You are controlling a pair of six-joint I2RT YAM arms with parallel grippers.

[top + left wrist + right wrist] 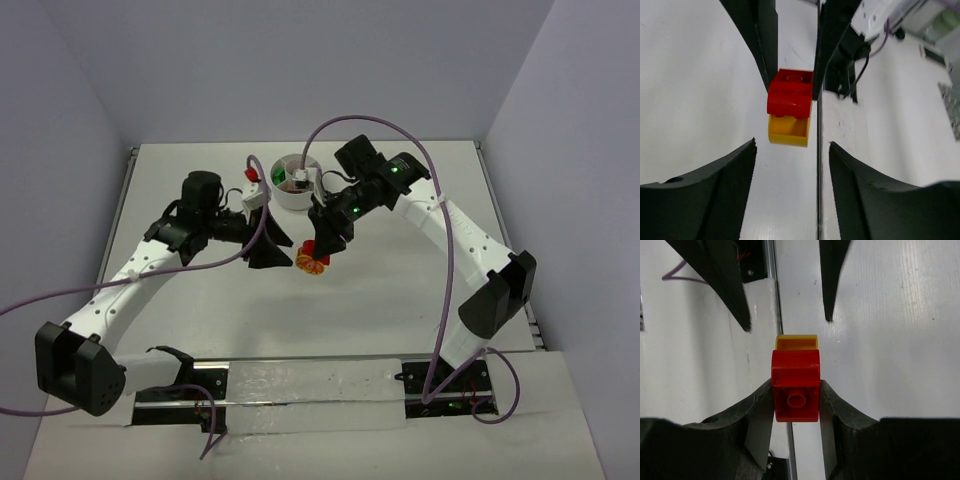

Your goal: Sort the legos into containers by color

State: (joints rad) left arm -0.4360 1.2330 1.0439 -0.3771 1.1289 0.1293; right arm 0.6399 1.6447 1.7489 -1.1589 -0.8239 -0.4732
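- The right gripper (322, 243) is clamped on the brick (790, 100), a red block stacked on a yellow one, with both fingers (760, 405) pressed against the red block's sides.
- In the right wrist view the red block's stud faces the camera, and the yellow block sticks out beyond the fingertips.
- The left gripper (792, 145) faces the right one tip to tip, jaws parted wider than the brick and holding nothing.
- In the left wrist view its two fingers (720, 190) stand either side of the yellow end, with a gap showing on both sides.
- From above, the brick sits between the two grippers over the middle of the table (400, 320), in front of the bowl (290, 203).
- The brick is held clear of the table.
- The bowl stands well behind the grippers, near the far wall, with a green piece (280, 178) in a left section and something darker near its centre, too small to make out.
- A small red piece (251, 173) shows just left of the bowl.
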